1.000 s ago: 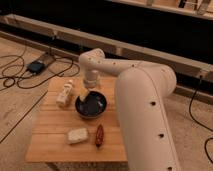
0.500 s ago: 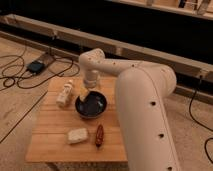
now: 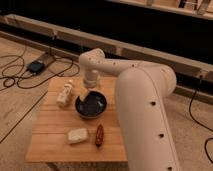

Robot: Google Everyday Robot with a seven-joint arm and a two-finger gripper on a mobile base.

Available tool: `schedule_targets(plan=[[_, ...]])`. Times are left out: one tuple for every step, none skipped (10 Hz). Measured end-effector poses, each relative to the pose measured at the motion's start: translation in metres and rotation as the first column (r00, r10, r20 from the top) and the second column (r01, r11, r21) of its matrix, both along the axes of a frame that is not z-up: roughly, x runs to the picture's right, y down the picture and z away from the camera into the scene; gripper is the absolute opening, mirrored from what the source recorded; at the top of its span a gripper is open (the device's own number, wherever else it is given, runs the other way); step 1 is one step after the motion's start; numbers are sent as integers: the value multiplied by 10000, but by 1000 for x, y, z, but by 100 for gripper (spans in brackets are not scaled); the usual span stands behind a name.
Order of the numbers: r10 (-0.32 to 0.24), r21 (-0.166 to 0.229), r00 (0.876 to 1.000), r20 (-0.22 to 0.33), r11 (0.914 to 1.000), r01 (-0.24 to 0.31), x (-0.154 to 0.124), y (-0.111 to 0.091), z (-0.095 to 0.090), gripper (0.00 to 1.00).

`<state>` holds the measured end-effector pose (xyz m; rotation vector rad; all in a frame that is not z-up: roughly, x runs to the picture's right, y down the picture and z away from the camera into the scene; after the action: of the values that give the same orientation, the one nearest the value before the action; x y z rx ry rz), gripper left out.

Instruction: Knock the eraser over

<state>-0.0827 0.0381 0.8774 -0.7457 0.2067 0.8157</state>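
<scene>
Here, white robot arm (image 3: 142,100) bent over the wooden table (image 3: 50,145), dark bowl (image 3: 91,106) mid-table, gripper (image 3: 88,94) at its far rim, grip impossible to tell, cream block (image 3: 77,135) near slim reddish-brown object (image 3: 99,135), eraser hidden from view.

Jaws over bowl (image 3: 93,108) far rim; bottle (image 3: 65,93) left, block (image 3: 77,135) and slim object (image 3: 99,135) in front, on table (image 3: 50,146)

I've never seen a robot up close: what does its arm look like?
The arm is thick, rounded and cream-white, with small dark dots along its shell and bulbous joints. Its tool, pale too, sits at the far rim of the bowl.
</scene>
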Motion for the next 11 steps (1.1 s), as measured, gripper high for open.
schedule_targets(plan=[[-98, 118, 9999, -63, 9999, 98, 7, -4, 5, 80], [-183, 221, 9998, -97, 9996, 185, 15, -8, 11, 80], [-248, 323, 9996, -139, 9992, 252, 26, -12, 17, 80], [-242, 413, 9995, -216, 9988, 251, 40, -17, 24, 80], [-190, 453, 9993, -309, 9988, 204, 50, -19, 28, 80], [-112, 532, 9986, -512, 9985, 140, 67, -23, 34, 80], [-53, 589, 9975, -707, 9982, 95, 80, -25, 38, 80], [6, 640, 9955, -953, 9979, 55, 94, -28, 42, 80], [54, 668, 9926, -1211, 9978, 27, 108, -30, 44, 80], [110, 710, 9892, -1464, 9975, -5, 121, -33, 46, 80], [157, 754, 9864, -1638, 9972, -33, 130, -36, 48, 80]])
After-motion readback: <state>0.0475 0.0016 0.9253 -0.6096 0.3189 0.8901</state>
